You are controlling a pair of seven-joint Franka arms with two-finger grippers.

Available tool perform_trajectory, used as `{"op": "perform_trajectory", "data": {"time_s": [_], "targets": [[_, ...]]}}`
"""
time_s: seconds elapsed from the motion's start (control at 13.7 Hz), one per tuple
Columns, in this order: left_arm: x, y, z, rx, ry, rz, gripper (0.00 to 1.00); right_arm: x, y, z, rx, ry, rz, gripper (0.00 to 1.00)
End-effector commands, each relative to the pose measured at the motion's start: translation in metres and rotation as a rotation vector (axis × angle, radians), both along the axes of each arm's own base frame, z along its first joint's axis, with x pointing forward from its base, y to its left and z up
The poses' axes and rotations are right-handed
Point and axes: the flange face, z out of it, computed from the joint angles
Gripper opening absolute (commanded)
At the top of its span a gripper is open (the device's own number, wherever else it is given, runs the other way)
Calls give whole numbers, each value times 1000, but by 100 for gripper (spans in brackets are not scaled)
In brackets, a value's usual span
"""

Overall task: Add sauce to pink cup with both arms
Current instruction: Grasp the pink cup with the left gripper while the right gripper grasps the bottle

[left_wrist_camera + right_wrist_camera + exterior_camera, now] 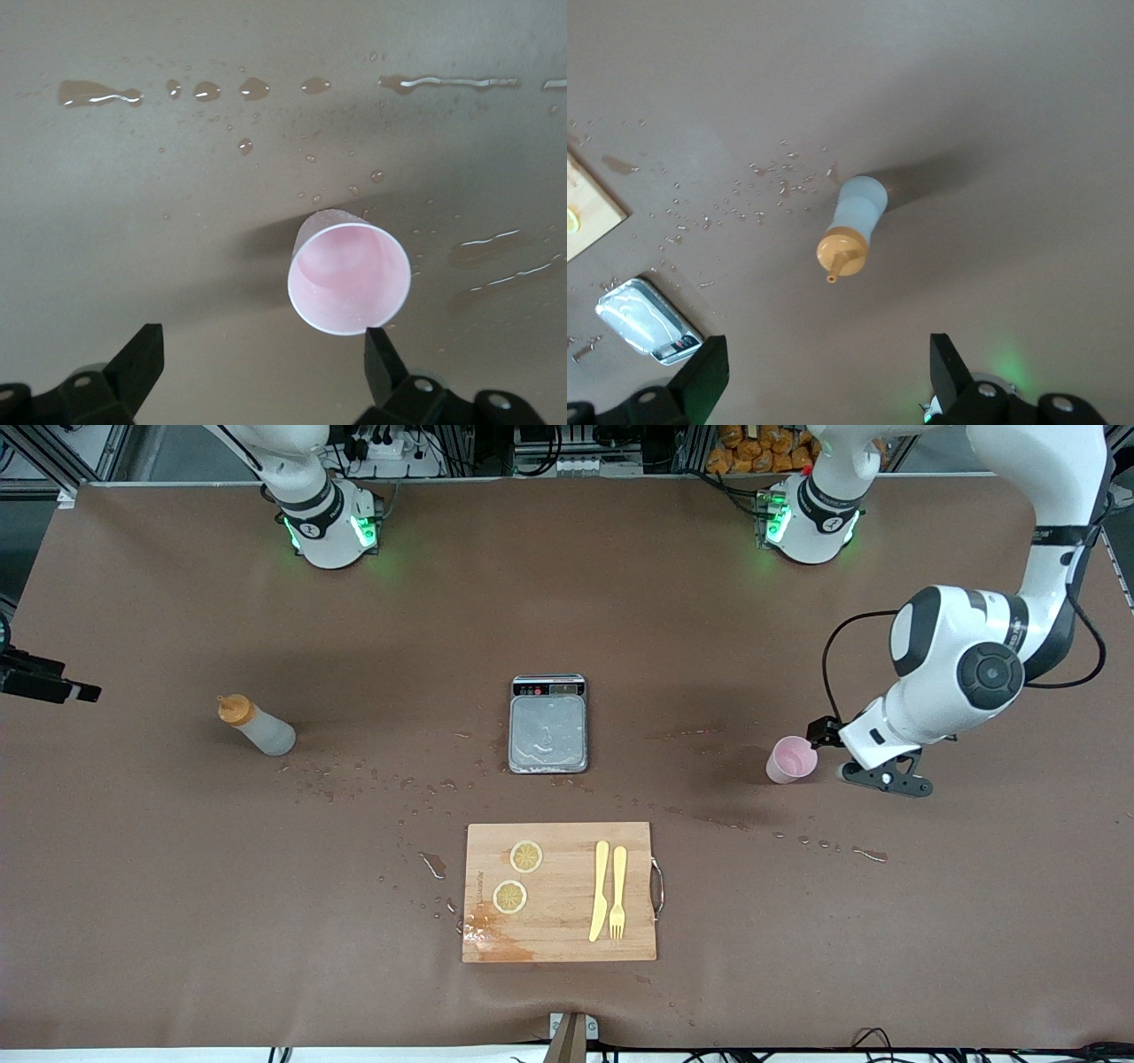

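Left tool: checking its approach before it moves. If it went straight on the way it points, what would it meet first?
Probably the pink cup, upright ahead of the open left tool; depth is unclear.

I note both arms are glossy white shells with black joint bands; the bases glow green. The left arm (966, 664) has a round black joint cap and a thin black cable looped beside it. Left gripper (261, 376) and right gripper (824, 381) have matte black wedge fingers, silver screws at their roots.
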Motion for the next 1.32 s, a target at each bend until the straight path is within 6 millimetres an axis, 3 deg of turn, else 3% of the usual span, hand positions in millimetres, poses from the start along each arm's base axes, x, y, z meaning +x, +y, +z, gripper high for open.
{"op": "perform_trajectory", "data": {"time_s": [0.0, 0.07, 0.37, 0.66, 0.73, 0.8, 0.88, 0.95, 1.02, 1.24], "targets": [[5, -3, -22, 2, -6, -58, 100, -6, -34, -19, 65, 43, -137, 100], [6, -4, -31, -4, 0, -77, 100, -8, -42, -23, 116, 45, -188, 100], [6, -12, -54, -12, 15, -132, 100, -3, -59, -91, 132, 280, -457, 100], [5, -13, -70, -15, 40, -155, 100, -6, -66, -138, 224, 389, -525, 100], [7, -12, -76, -18, 47, -152, 100, -10, -75, -150, 246, 410, -552, 100], [6, -13, -81, -20, 57, -151, 87, -12, -82, -166, 272, 432, -570, 100], [5, -14, -84, -21, 61, -151, 46, -14, -87, -186, 310, 455, -590, 100], [5, -14, -85, -19, 63, -154, 13, -17, -92, -201, 340, 474, -609, 100], [5, -14, -85, -18, 63, -159, 0, -17, -92, -218, 367, 496, -618, 100], [6, -14, -84, -20, 61, -173, 0, -15, -89, -270, 435, 540, -659, 100]]}}
